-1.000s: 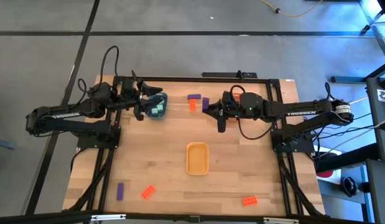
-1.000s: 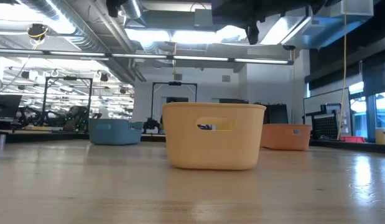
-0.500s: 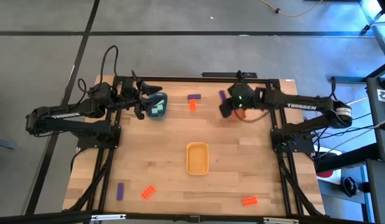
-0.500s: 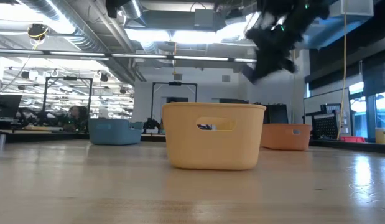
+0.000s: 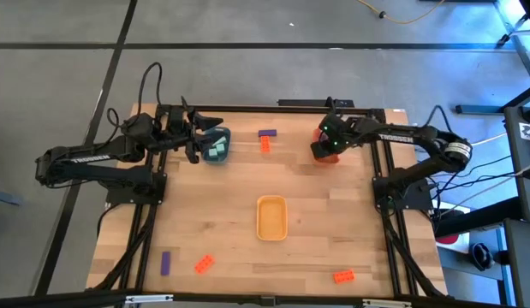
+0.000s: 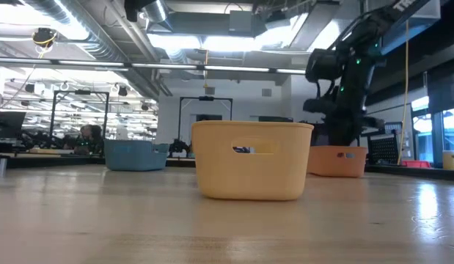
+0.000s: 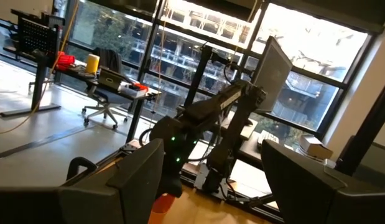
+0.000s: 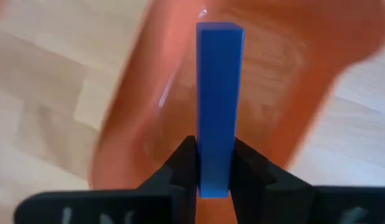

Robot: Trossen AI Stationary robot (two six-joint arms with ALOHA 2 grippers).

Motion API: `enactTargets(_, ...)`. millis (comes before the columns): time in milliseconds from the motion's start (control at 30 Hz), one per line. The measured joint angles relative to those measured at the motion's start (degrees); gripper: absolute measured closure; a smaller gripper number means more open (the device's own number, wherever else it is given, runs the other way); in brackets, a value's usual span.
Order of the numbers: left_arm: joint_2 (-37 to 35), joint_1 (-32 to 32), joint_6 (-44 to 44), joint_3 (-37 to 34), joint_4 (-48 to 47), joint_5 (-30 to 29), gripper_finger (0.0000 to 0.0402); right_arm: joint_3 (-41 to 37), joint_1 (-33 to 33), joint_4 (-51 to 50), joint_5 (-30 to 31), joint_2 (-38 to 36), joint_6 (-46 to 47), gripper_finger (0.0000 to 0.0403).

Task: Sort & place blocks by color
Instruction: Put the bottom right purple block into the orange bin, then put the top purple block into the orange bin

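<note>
My right gripper (image 5: 326, 147) hangs over the orange tray (image 5: 323, 133) at the table's far right, shut on a purple block (image 8: 219, 93). In the low view it (image 6: 342, 110) stands above that tray (image 6: 337, 161). My left gripper (image 5: 203, 139) waits open beside the blue tray (image 5: 222, 135), where mint-green blocks (image 5: 215, 152) lie. A purple block (image 5: 267, 134) and an orange-red one (image 5: 265, 145) rest flat at the far middle. Near the front edge lie a purple block (image 5: 165, 262) and two orange-red ones (image 5: 205, 263) (image 5: 343, 275). My right gripper pinches the purple block by one end (image 8: 214, 177) between its two fingers (image 8: 178, 168), coming from above and pointing down. The block is lifted clear and points away from the fingers, its free end (image 8: 220, 31) toward the orange tray's floor (image 8: 273, 74).
The yellow tray (image 5: 271, 217) stands in the table's middle and fills the centre of the low view (image 6: 252, 169). The blue tray (image 6: 135, 155) shows behind it to the left. Bare wood lies between the trays and the front blocks. The left wrist view (image 7: 211, 186) looks across at the right arm (image 7: 204, 124).
My right gripper lifted a purple block from beside the two blocks at the far middle. It carried the block toward the table's right edge, to a spot over the orange tray, and tipped to point down, coming lower there. The gripper stayed shut on the block.
</note>
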Motion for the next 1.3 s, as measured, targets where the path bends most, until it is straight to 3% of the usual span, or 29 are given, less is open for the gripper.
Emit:
enactTargets(333,0.0,0.0,0.0,0.0,0.0,0.0,0.014,-1.1,-0.1,5.3,0.9,4.3,2.6,0.0343)
enactTargets(667,0.0,0.0,0.0,0.0,0.0,0.0,0.014,-1.1,-0.1,5.3,1.4,4.3,2.4,0.0231)
enactTargets(1300,0.0,0.0,4.5,0.0,0.0,-1.7,0.014,-0.1,0.0,5.4,4.9,-4.0,-0.9,0.0222)
